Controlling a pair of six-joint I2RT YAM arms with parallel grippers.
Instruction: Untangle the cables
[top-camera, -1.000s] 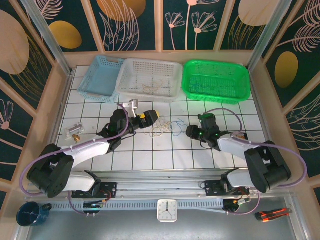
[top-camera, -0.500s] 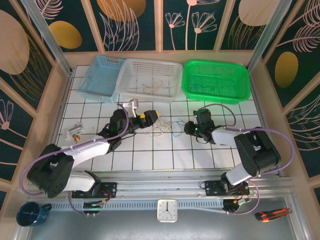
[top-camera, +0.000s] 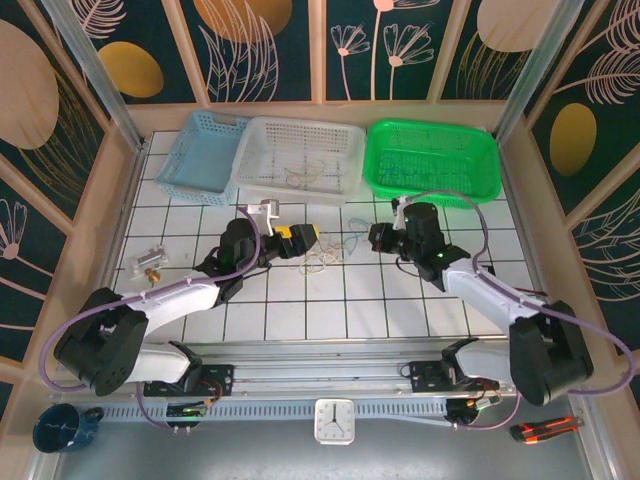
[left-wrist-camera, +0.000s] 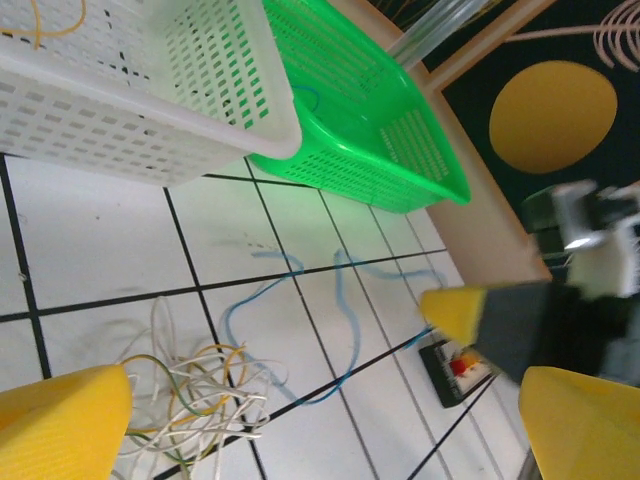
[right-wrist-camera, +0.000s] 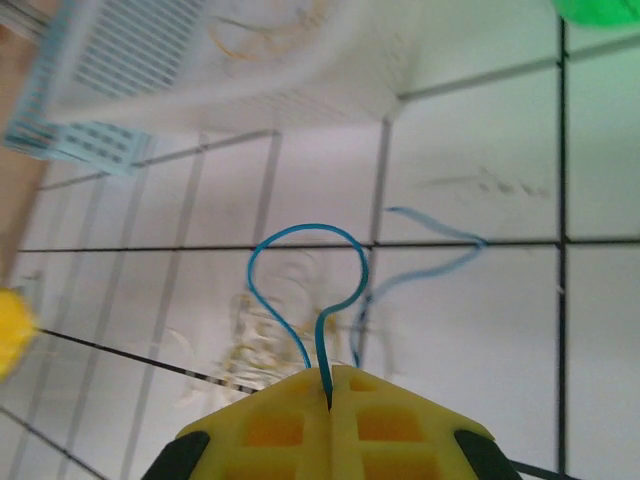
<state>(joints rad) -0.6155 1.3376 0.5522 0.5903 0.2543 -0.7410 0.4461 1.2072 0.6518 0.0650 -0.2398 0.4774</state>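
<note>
1. Two end effectors are working from opposite sides of the cables (top-camera: 322, 258), which are lying as a small tangle on the tabletop (top-camera: 300, 310) between them, just in front of the white basket (top-camera: 262, 140).
2. Right end effector (right-wrist-camera: 330, 385) is pressing its fingers together on a blue cable (right-wrist-camera: 310, 228), which is looping up out of the pinch. It is probably drawing this one cable clear of the knot.
3. Left end effector (top-camera: 300, 237) is hovering with its fingers (left-wrist-camera: 65, 420) spread wide over the whitish and yellowish strands (left-wrist-camera: 190, 385). It looks placed to pin or grab them while the blue one is being drawn out.
4. Three baskets are standing in a row at the far edge: a blue basket (top-camera: 205, 155), the white one and a green basket (top-camera: 432, 160). A few loose strands (top-camera: 300, 178) are lying in the white one, so the baskets are likely serving as sorting bins.
5. No brand, label or writing is showing legibly. The clock (top-camera: 333, 420) at the near edge is too small to read.
</note>
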